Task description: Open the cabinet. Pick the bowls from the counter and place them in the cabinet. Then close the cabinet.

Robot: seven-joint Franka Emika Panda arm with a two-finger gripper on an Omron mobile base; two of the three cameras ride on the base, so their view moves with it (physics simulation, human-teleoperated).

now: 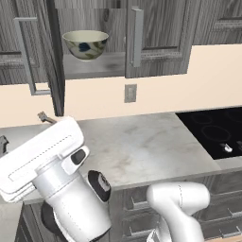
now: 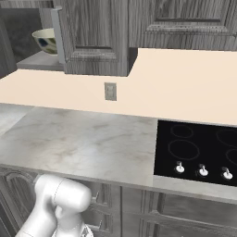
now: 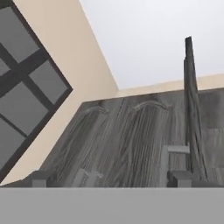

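Observation:
The cabinet hangs above the counter with its left door swung wide and seen edge-on. A cream bowl with blue-green flowers stands on its lower shelf. In the right base view the bowl is half hidden behind the right door. My gripper is low at the left, below the open door, pointing up, open and empty. In the hand view its fingertips stand far apart around the gripper's middle, looking up at the grey doors and a door edge.
A glossy black cooktop with knobs lies at the counter's right end. A wall outlet sits under the cabinet. Drawer fronts run below the counter. The hand view catches a window at its left.

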